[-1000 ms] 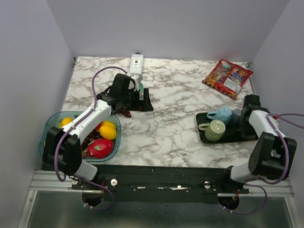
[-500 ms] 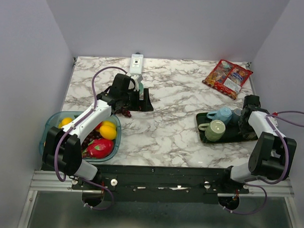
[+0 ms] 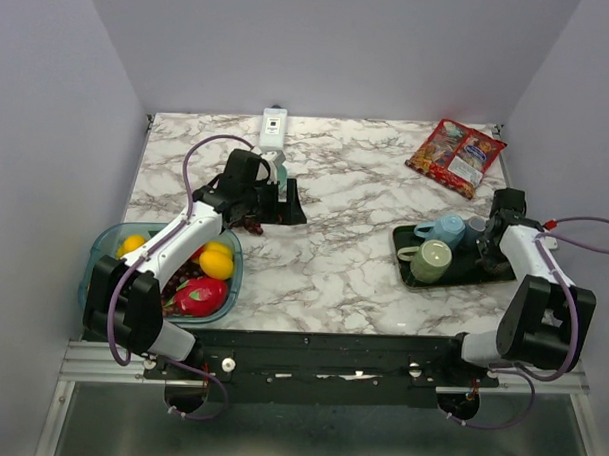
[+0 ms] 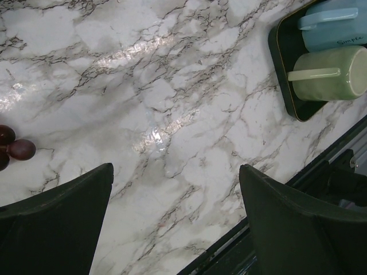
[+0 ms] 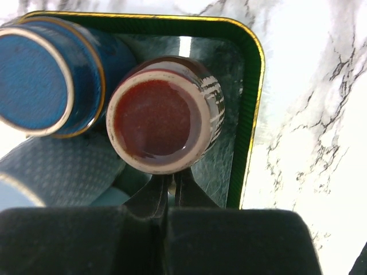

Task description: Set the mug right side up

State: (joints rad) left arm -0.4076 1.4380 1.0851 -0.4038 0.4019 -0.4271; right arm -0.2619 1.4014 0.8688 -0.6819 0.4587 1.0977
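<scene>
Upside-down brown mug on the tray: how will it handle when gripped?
Brown mug looks glazed ceramic: probably rigid, breakable, slick on its glossy wall. Base-up on the tray, it likely sits stable. Blue mug stands close; a push may knock it.

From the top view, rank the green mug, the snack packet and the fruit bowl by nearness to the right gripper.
1. Green mug, on the tray just left of the right gripper.
2. Snack packet, far right corner.
3. Fruit bowl, near left edge.
</scene>
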